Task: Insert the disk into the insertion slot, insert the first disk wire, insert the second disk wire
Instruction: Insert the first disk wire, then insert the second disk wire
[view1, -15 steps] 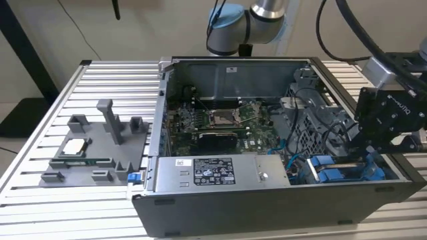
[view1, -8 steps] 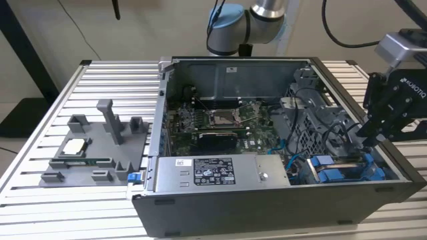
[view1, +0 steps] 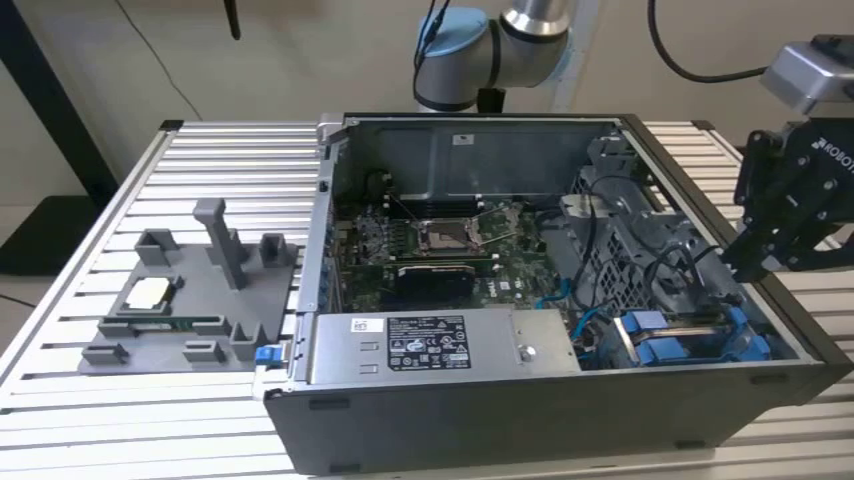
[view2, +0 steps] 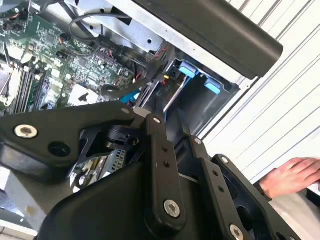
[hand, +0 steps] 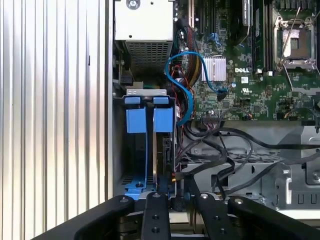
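Fingers (hand: 155, 212) of the black gripper (hand: 178, 199) stand a little apart in the first wrist view, and the inside of the case shows through the narrow gap between them. At the exterior view's right, the gripper (view1: 751, 262) hangs just above the rim of the open computer case (view1: 534, 420), tips pointing down toward the corner with the blue fittings (view1: 681, 345).

The disk (hand: 164, 120) sits on edge in its blue frame inside the slot (hand: 119, 150), beside a second blue frame (hand: 136, 120). In that same view the gripper is over the far end of the disk from the blue tabs, near a plug with red and yellow wires (hand: 173, 176).

A blue cable (hand: 185, 85) loops from the slot toward the circuit board (hand: 240, 75), and black cables (hand: 225, 150) lie over the metal beside the slot.

In the exterior view, the grey power box (view1: 427, 345) lies along the near side of the case. A grey tray with posts (view1: 187, 300) sits on the slatted table (view1: 80, 400) at the exterior view's left.

A person's hand (view2: 292, 175) rests outside the case in the second wrist view.
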